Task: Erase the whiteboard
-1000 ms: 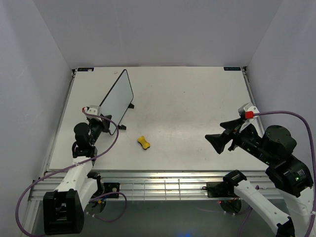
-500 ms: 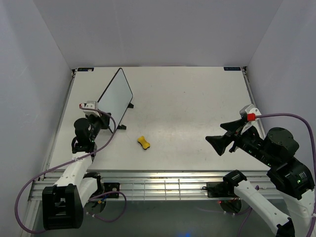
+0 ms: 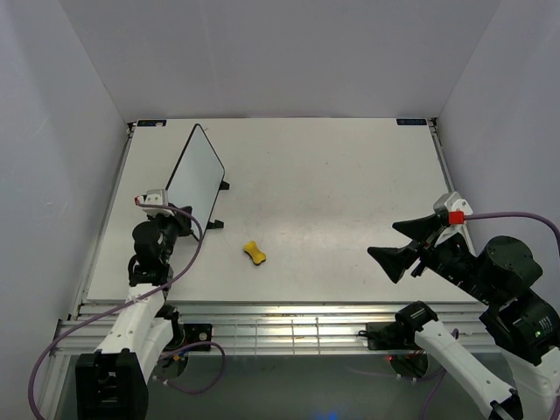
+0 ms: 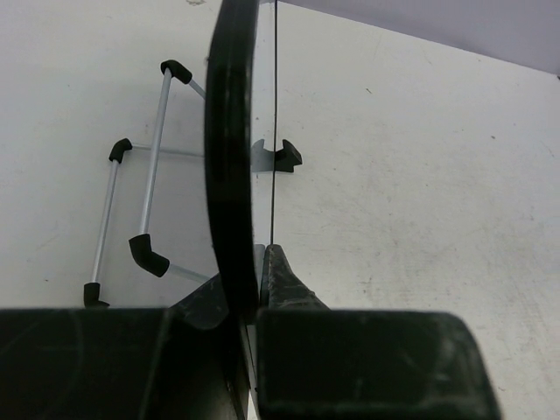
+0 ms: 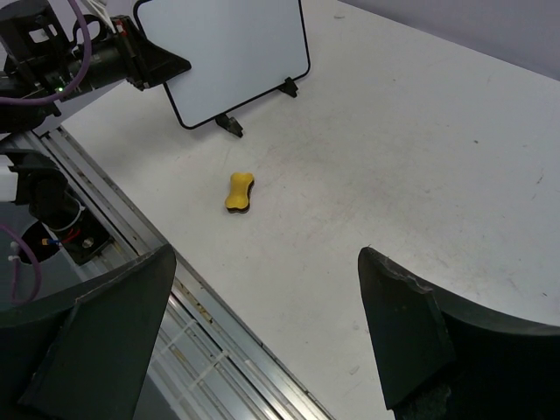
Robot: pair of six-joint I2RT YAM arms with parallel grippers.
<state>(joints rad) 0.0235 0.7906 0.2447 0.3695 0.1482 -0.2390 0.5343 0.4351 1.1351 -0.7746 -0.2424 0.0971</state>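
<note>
At the far left of the desk [image 3: 350, 175] the whiteboard [image 3: 197, 171] stands with its near edge pinched tight by the left end effector [image 3: 178, 217], which is about to let go of it before the right end effector [image 3: 385, 242], wide open and empty, fetches the yellow eraser [image 3: 254, 253].

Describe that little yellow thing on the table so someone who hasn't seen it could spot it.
Look at the pale table and find the whiteboard standing tilted on its left side. In front of it, a little to the right toward the near edge, lies the eraser by itself. It is the only yellow thing there, small and peanut-shaped with a pinched waist.
</note>
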